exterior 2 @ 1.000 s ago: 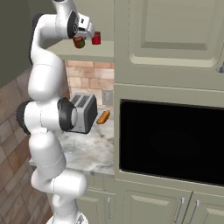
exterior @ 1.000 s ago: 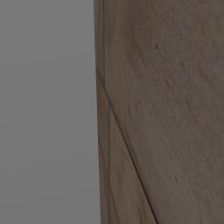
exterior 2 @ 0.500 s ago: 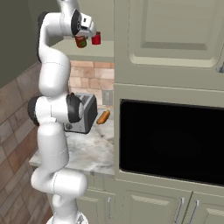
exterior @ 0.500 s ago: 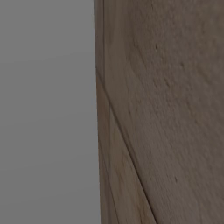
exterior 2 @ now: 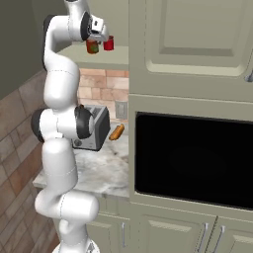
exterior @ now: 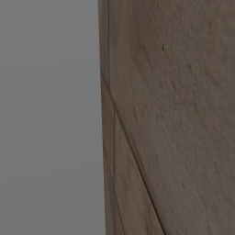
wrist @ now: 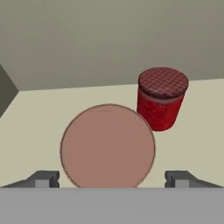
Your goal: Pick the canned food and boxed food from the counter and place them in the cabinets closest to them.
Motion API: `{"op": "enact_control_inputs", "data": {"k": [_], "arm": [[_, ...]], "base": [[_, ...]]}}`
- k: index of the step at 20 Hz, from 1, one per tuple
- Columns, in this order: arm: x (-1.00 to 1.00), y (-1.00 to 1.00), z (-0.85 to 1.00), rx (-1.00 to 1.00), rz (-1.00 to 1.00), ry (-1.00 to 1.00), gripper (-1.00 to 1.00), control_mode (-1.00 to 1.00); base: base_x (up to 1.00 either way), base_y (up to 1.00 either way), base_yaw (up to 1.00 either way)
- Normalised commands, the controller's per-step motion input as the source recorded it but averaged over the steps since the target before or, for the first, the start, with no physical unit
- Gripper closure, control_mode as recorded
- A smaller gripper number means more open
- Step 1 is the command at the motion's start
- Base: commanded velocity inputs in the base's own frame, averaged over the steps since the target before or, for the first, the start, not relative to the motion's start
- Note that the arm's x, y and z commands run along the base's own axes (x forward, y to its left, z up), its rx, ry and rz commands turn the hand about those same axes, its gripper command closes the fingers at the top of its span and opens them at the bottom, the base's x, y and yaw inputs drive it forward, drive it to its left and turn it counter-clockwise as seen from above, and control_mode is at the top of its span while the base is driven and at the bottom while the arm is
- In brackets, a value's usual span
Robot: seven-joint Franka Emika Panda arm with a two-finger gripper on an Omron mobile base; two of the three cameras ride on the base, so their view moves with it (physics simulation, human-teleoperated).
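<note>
The step in hand looks like the release of the canned food inside the wall cabinet. In the right base view the white arm is reaching high on the left, and its pincer (exterior 2: 99, 38) is hovering at the olive-green wall cabinet's flat inner shelf (exterior 2: 118, 55), well above the grey-white marbled table (exterior 2: 106, 170), where a silver toaster (exterior 2: 96, 129) is sitting behind the arm.

Reading the hand view from the left, one dark fingertip (wrist: 46, 178) is standing just clear of the small cylindrical can (wrist: 108, 146), whose round brownish top is facing the camera. The can is standing upright on the pale shelf (wrist: 35, 127), between the two tips. Just beside it, to the right and further back, a red cylindrical container with a chequered lid (wrist: 161, 107) is standing on the same shelf, close to the can but, as far as I can tell, apart from it. It is looking round rather than boxy, so it is not the boxed food.

The pincer (wrist: 112, 179) is standing wide, wider than the can, gripping nothing and, as far as the view shows, touching nothing.

Next, I judge, the hand is needing to draw straight back out of the cabinet without nudging the can or its red neighbour.
</note>
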Motion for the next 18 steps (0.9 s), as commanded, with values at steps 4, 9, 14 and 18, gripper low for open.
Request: {"op": "enact_control_inputs", "data": {"k": [4,9,14,18], "arm": [[-0.06,0.0,0.0,0.0,0.0,0.0,-1.0,-1.0],[-0.47,0.0,0.01,0.0,0.0,0.0,-1.0,-1.0],[-0.84,0.0,-0.09,-0.01,0.0,0.0,-1.0,-1.0],[-1.0,-0.09,-0.48,-0.04,0.05,-0.03,-1.0,-1.0]], "base": [[0.0,0.0,0.0],[0.0,0.0,0.0],[0.0,0.0,0.0],[0.0,0.0,0.0]]}}
